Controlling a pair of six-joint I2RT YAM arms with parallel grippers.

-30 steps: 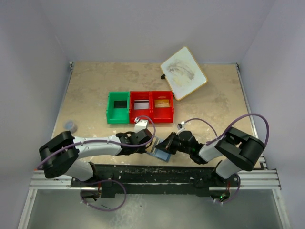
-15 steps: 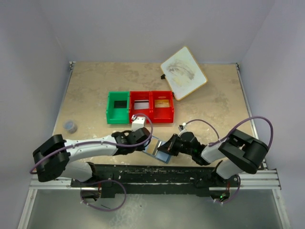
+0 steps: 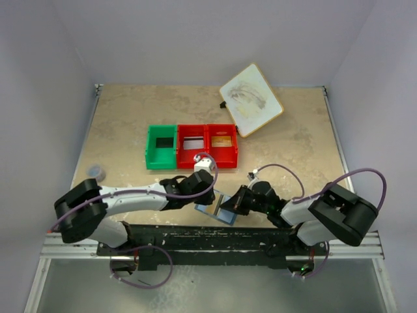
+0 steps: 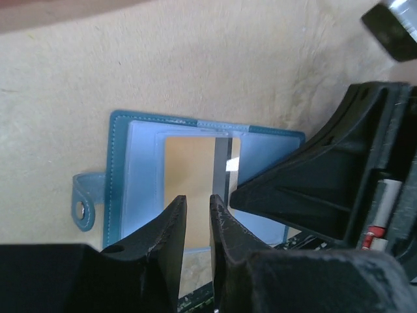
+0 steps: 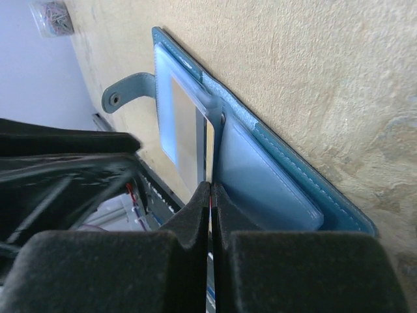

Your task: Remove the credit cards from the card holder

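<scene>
Right end effector point(image 5: 210, 190) grips the card holder point(image 5: 273, 182) by a leaf; left end effector point(image 4: 197, 202), narrowly parted, half-hides the tan card point(image 4: 189, 163).

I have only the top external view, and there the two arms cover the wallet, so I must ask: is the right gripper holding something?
Observer: Yes. In the right wrist view the right gripper is shut on the thin edge of a clear leaf of the card holder, which lies open.
Operator: And the left one, please?
Observer: The left gripper has a narrow gap between its fingers, close to that leaf. I see nothing held in it.
Operator: Is there a card inside the leaf?
Observer: I cannot tell. Its window looks tan, but that may be a card or only the table showing through.
</scene>
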